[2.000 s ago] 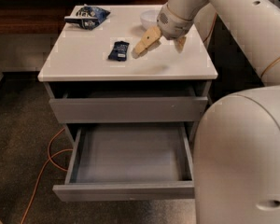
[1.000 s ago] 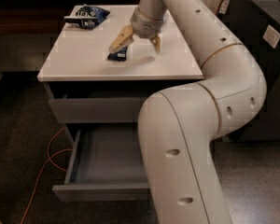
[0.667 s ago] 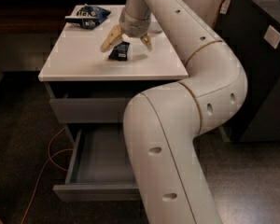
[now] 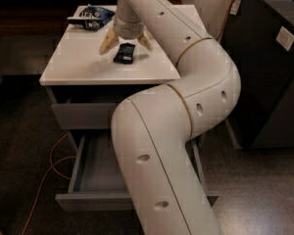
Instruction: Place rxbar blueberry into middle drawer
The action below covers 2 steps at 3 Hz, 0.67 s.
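Observation:
The rxbar blueberry [image 4: 124, 53], a small flat dark navy bar, lies on the cabinet's white top [image 4: 83, 62] near its middle. My gripper [image 4: 126, 42] hangs just above it, open, with one tan finger on each side of the bar's far end. The middle drawer [image 4: 95, 168] is pulled out below; my arm hides most of it, and the part of its inside that shows is bare grey. The top drawer [image 4: 81, 114] stands slightly ajar.
A crinkled blue-and-white snack bag [image 4: 90, 14] lies at the back left of the top. My thick white arm [image 4: 186, 111] crosses the cabinet's right side. A dark cabinet [image 4: 274, 67] stands at the right. An orange cable [image 4: 44, 170] lies on the floor at the left.
My gripper has moved left across the top to the bar and now straddles it. My arm has swung in front of the cabinet and covers most of the open drawer.

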### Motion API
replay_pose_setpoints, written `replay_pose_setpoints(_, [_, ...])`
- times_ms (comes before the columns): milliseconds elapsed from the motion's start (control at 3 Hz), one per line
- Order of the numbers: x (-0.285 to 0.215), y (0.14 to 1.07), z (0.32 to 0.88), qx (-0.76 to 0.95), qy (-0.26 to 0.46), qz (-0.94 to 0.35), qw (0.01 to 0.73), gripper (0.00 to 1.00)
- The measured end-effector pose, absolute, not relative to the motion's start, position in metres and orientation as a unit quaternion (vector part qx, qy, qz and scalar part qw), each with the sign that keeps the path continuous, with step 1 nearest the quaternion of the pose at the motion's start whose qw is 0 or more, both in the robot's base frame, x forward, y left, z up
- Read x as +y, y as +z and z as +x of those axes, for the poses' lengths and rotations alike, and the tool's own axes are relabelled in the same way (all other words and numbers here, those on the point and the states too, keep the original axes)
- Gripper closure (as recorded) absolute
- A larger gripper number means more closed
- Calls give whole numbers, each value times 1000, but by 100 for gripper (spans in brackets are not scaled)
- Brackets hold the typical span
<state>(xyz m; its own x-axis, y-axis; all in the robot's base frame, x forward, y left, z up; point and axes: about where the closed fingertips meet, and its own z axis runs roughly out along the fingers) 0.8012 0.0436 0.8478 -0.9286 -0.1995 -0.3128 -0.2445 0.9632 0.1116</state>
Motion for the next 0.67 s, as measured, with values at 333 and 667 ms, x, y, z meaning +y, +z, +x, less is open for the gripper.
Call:
replay_pose_setpoints(333, [45, 841, 804, 980, 77, -101, 151, 26])
replay_pose_setpoints(667, [48, 841, 805, 980, 77, -98, 154, 49])
